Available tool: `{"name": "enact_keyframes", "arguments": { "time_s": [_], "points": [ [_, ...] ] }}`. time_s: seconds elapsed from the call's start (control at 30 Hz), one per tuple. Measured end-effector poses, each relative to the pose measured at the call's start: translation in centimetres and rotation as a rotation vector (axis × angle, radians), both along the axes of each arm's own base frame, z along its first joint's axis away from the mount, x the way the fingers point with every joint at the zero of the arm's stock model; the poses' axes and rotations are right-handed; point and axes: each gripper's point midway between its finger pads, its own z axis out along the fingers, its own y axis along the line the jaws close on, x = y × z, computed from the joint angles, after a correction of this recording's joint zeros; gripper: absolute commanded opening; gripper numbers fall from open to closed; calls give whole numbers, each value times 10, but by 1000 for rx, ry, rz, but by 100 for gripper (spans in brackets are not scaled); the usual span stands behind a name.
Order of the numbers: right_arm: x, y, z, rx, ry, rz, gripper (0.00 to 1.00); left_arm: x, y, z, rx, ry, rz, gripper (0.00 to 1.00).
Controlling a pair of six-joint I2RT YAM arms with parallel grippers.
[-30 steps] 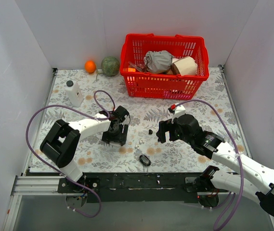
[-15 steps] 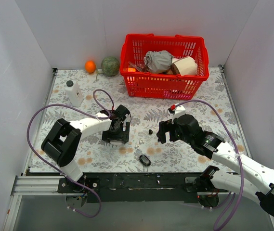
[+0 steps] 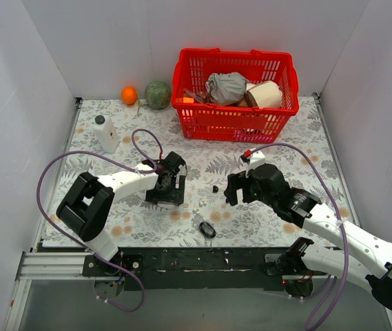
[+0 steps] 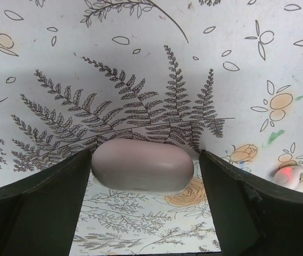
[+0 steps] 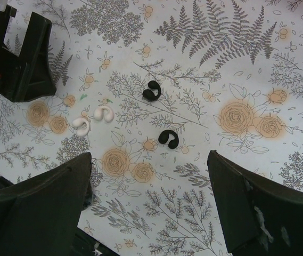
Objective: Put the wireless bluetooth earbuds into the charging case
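Observation:
The white charging case [image 4: 140, 165] lies shut on the flowered mat between the fingers of my left gripper [image 4: 145, 158]. The jaws stand open around it, with a small gap at its right end. In the top view the left gripper [image 3: 166, 189] hides most of the case. Two black earbuds [image 5: 152, 90] [image 5: 169, 138] lie loose on the mat ahead of my right gripper [image 5: 148, 202], which hovers open and empty. From above both dark earbuds show, just left of the right gripper [image 3: 233, 187].
Two small white curved pieces [image 5: 80, 126] [image 5: 104, 113] lie left of the earbuds. A black oval object [image 3: 207, 229] sits near the front edge. The red basket [image 3: 233, 117], white bottle [image 3: 105, 134], orange [image 3: 129, 95] and green ball [image 3: 158, 94] stand at the back.
My left gripper's jaws have widened around the case and the wrist has shifted slightly. The right arm has not moved.

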Motion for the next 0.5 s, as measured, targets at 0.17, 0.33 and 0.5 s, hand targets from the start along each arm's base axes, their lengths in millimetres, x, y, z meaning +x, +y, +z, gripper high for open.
{"name": "enact_keyframes", "arguments": {
  "time_s": [0.17,0.33,0.5],
  "points": [
    [0,0,-1,-2,2,0,97,0,1,0,0,-6,-6,67],
    [0,0,-2,-6,6,0,97,0,1,0,0,-12,-16,51],
    [0,0,-2,-7,7,0,97,1,1,0,0,-13,-20,21]
  ]
}}
